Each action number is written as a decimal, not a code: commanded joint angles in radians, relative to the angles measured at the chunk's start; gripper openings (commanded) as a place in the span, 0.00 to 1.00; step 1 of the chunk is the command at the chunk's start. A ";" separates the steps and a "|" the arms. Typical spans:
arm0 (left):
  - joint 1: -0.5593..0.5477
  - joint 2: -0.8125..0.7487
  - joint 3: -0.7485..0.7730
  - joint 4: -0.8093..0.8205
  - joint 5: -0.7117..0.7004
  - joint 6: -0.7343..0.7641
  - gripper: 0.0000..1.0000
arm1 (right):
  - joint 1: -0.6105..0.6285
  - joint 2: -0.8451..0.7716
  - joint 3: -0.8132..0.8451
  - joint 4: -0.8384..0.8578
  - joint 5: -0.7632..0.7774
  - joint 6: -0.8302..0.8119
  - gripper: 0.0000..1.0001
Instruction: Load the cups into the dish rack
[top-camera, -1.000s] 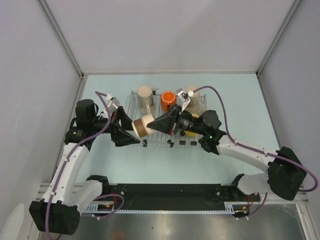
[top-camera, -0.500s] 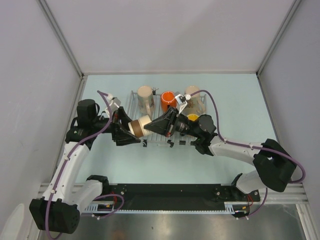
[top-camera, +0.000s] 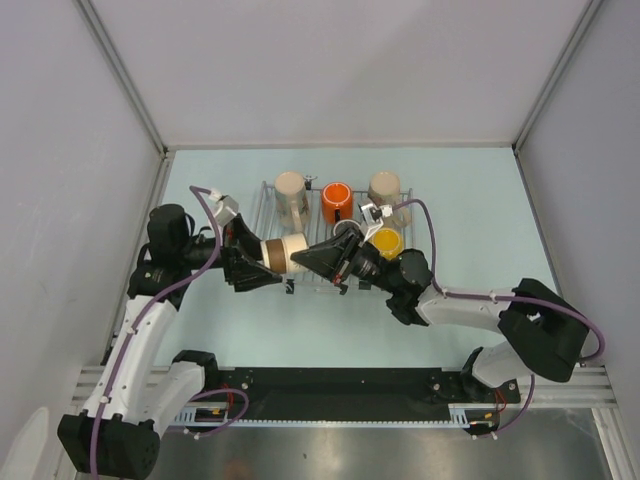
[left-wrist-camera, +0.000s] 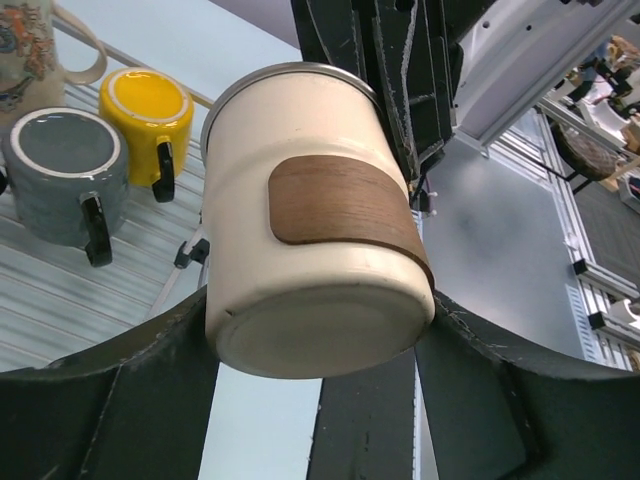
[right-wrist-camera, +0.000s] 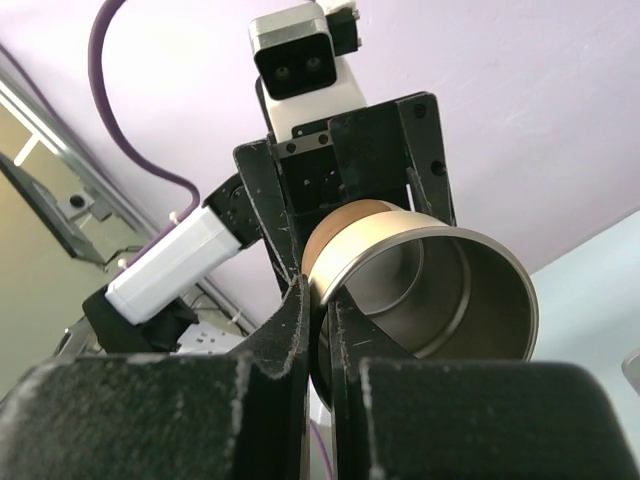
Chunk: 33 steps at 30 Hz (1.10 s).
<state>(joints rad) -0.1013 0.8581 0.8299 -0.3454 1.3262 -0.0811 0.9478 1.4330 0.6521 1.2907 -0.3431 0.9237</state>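
**Cream steel cup gripped from both ends**

The cream steel cup (top-camera: 283, 252), wood-banded, lies on its side over the dish rack's (top-camera: 312, 222) 8 o'clock corner. The left gripper (top-camera: 262, 262) clasps its base end. The right gripper (top-camera: 308, 258) pinches its rim, one finger inside. An orange mug (top-camera: 336, 197) and a yellow mug (top-camera: 385, 242) stand in the rack, at 1 and 3 o'clock from the cup.

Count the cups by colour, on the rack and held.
beige mugs: 2
orange mug: 1
yellow mug: 1
grey mug: 1
cream cup, steel inside, held: 1
Total: 6
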 joint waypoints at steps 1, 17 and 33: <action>0.015 -0.007 0.015 0.186 -0.225 -0.014 0.06 | 0.069 0.066 -0.066 -0.041 -0.059 0.015 0.00; 0.015 -0.016 -0.023 0.289 -0.328 -0.085 0.39 | 0.117 0.329 -0.034 0.213 -0.054 0.162 0.00; 0.052 -0.025 -0.028 0.293 -0.263 -0.082 0.01 | 0.045 0.232 -0.121 0.182 -0.085 0.156 0.80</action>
<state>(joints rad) -0.0654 0.8486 0.7444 -0.1684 1.0672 -0.1734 0.9997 1.7111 0.5686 1.4155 -0.3275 1.0996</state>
